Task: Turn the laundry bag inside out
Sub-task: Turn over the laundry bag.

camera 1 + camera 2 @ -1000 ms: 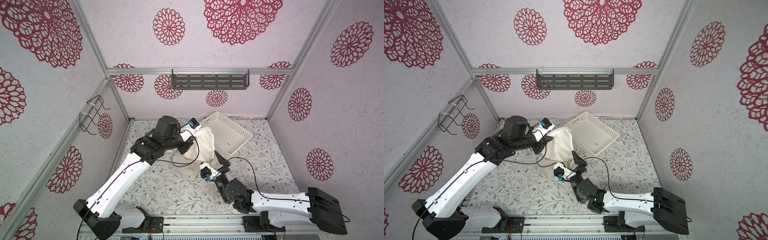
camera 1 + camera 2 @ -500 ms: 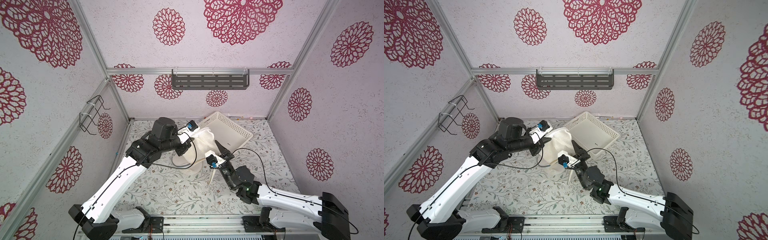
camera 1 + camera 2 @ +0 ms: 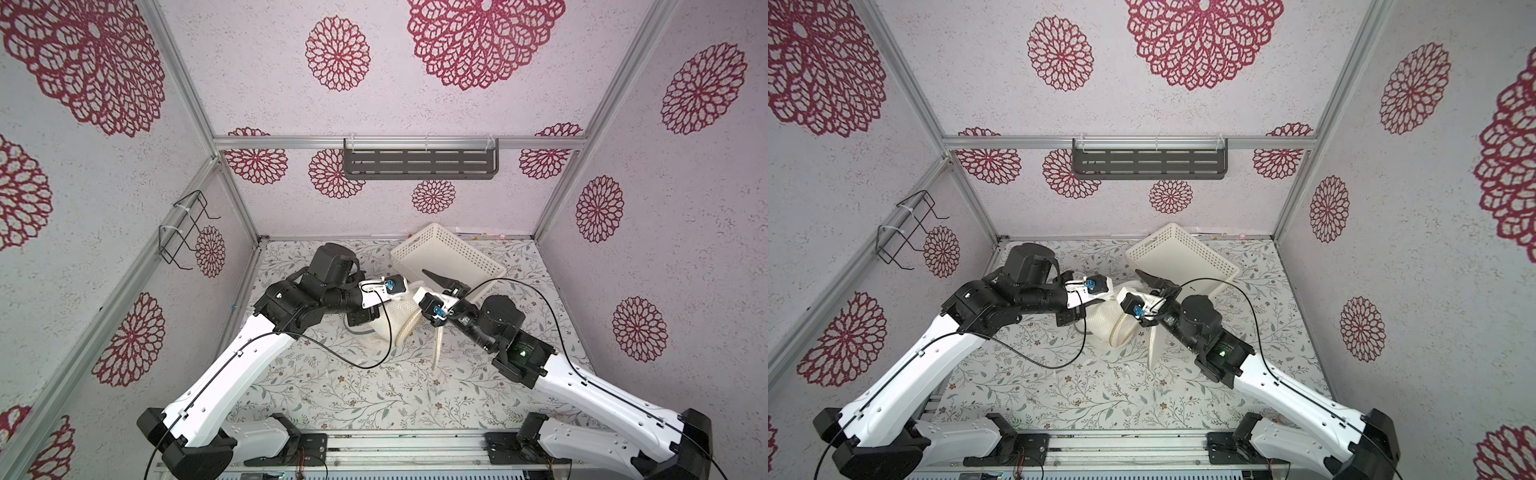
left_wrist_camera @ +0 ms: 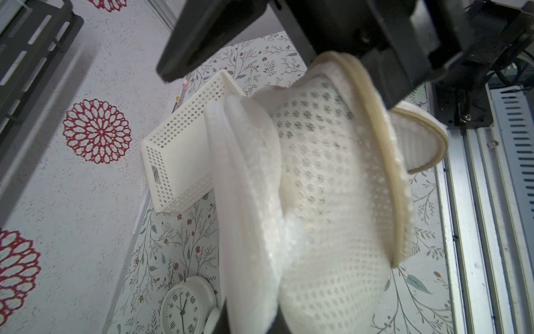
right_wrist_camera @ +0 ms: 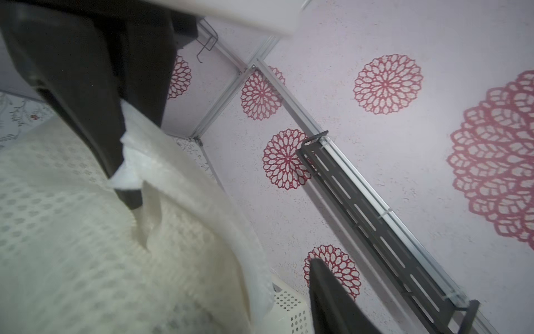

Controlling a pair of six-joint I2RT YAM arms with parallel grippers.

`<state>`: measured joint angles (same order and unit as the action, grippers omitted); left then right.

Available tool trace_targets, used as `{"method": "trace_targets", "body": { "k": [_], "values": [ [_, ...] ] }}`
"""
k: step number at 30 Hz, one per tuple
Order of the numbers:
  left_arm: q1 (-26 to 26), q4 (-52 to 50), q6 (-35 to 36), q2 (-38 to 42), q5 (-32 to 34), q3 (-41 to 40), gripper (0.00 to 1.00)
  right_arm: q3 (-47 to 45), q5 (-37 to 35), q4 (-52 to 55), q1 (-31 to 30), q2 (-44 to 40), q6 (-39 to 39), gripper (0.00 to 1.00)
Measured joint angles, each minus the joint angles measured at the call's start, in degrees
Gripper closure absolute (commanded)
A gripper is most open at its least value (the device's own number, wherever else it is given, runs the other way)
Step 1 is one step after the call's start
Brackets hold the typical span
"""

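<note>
The laundry bag point(image 3: 399, 320) point(image 3: 1104, 320) is white mesh with a beige rim and hangs above the floral floor between both arms. My left gripper point(image 3: 401, 297) point(image 3: 1108, 297) is shut on its upper edge; in the right wrist view its dark fingers point(image 5: 124, 162) pinch white fabric. My right gripper point(image 3: 428, 291) point(image 3: 1142, 291) stands open at the bag's mouth. One of its fingers point(image 5: 332, 300) points freely toward the basket. The other is against the beige rim point(image 4: 384, 162), hidden by mesh point(image 5: 72, 231). A beige-rimmed flap of the bag dangles down.
A white perforated basket point(image 3: 449, 253) point(image 4: 179, 153) lies tilted just behind the bag. A white alarm clock point(image 4: 185, 306) lies on the floor under the left gripper. A grey shelf point(image 3: 419, 164) hangs on the back wall, a wire rack point(image 3: 187, 228) on the left wall.
My right arm has swung up from low at the bag's front to its upper rim near the basket. The flap now hangs free. The left arm has drawn slightly back toward its base, still gripping.
</note>
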<state>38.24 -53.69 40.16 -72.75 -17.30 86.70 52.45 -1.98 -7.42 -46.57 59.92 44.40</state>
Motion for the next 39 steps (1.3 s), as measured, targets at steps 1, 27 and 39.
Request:
{"method": "trace_targets", "body": {
  "k": [1,27,39],
  "values": [
    [0.17,-0.55,1.14,0.00,-0.26,0.00,1.00,1.31,2.08,2.16,0.74,0.31,0.00,0.47],
    [1.25,-5.27,8.07,-3.06,3.93,0.68,0.28,6.14,32.02,21.59,6.45,5.05,-4.17,1.00],
    [-3.61,11.96,-8.55,8.52,12.74,-6.47,0.02,-2.32,17.05,17.18,6.71,0.33,-41.62,1.00]
  ]
}}
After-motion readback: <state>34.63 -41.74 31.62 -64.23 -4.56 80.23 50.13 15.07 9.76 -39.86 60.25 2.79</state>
